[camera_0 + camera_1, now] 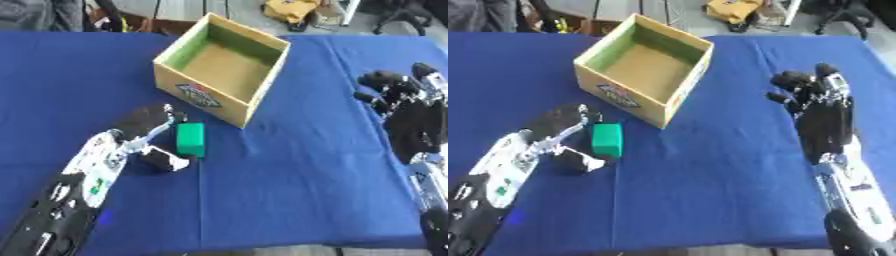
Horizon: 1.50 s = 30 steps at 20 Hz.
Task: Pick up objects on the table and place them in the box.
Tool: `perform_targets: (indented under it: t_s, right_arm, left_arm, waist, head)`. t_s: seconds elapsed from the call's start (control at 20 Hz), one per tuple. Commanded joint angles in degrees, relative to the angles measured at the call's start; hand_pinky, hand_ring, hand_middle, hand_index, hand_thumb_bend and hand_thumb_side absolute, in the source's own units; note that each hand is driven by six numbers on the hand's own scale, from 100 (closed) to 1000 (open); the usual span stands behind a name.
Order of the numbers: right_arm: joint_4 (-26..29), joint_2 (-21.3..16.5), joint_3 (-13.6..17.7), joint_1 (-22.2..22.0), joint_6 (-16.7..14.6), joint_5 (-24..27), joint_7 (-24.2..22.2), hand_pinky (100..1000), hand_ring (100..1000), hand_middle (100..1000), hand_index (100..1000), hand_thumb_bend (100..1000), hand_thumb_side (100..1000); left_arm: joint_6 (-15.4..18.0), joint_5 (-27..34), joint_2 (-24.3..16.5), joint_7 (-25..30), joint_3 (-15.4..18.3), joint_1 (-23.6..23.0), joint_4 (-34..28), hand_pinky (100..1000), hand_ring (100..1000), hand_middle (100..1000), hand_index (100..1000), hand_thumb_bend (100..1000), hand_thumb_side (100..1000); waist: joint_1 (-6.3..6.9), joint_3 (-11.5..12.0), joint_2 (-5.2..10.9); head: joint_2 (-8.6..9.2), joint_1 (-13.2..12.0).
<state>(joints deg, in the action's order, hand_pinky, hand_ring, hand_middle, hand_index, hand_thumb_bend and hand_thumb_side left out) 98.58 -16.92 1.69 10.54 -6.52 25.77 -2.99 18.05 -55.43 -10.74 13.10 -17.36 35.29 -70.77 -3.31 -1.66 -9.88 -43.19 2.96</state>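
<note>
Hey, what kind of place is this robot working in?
Probably a lab or workshop: a blue-clothed table with an open box and a green block, and chair legs and clutter on the floor behind.

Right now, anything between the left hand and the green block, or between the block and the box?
Nothing visible. The left hand is already at the green block, fingers on either side of it. Only bare blue cloth lies between the block and the box, but the box's near wall rises above the block, so the block must go over it.
</note>
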Motion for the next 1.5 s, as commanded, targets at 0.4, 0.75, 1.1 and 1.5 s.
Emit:
perform_targets:
  t_s: [0.4, 0.75, 1.1, 1.5]
  right_arm:
    - [1.27, -1.30, 0.16, 0.32, -0.06, 0.20, 0.08, 770, 835, 674, 688, 100, 941]
    - [1.25, -1.14, -0.30, 0.32, 0.08, 0.26, -0.25, 770, 835, 674, 688, 100, 943]
    - [1.01, -0.58, -1.83, 1.13, 0.72, 0.26, -1.55, 771, 836, 674, 688, 100, 951]
    - [1.01, -0.29, -4.21, 3.23, 1.68, 0.73, -3.75, 771, 836, 674, 688, 100, 950]
  left_arm:
    - [-5.19, 12.07, -1.50, -1.47, 2.72, 1.58, -6.60, 709, 636, 365, 625, 290, 258]
    - [-10.95, 16.92, -2.13, -0.79, 4.30, 7.71, -9.47, 703, 655, 405, 650, 311, 215]
    - [-12.18, 7.80, 1.00, -4.81, 7.33, 15.64, 4.20, 694, 653, 418, 665, 381, 235]
    - [-11.38, -11.01, 0.61, -5.13, 11.81, 26.04, 21.82, 643, 587, 386, 657, 501, 311]
  waist:
    - [0.03, -0.18, 0.84]
    - [-0.19, -1.22, 0.97]
    - [0.11, -5.11, 0.65]
    - [1.23, -12.69, -0.05]
  head:
    - [0.21, 0.04]
    - [0.39, -0.60]
    - [1.04, -2.89]
    - [2.76, -6.98]
